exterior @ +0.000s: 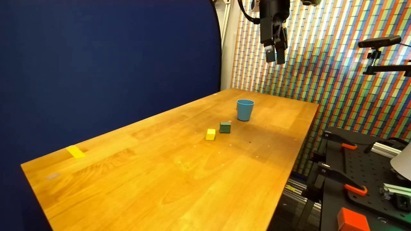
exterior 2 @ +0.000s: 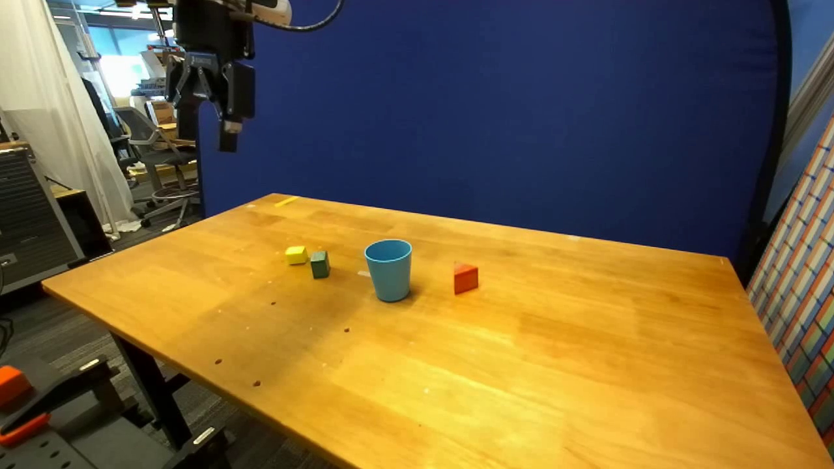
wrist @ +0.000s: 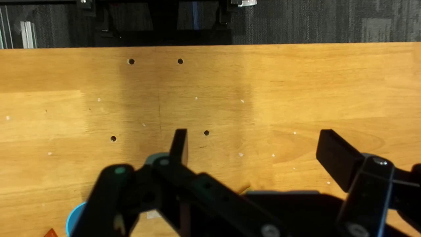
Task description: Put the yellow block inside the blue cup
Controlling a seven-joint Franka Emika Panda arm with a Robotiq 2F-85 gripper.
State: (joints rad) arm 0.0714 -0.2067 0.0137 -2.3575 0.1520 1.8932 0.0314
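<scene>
One small, bright yellow cube (exterior: 210,134) sits on a brown wooden tabletop (exterior: 160,179), just beside a dark green block (exterior: 225,127). The green block lies between it and a matte blue tapered cup (exterior: 245,111), standing upright. Past the cup, in an exterior view, is an orange-red block (exterior 2: 466,279). High above hangs a black two-fingered gripper (wrist: 253,140), fingers released and spread wide apart.

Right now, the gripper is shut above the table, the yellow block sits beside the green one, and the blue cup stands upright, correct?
Not quite: the gripper is open, not shut; the wrist view shows its jaws wide apart. The rest holds: it is above the table, the yellow block sits beside the green block, and the blue cup stands upright.
</scene>
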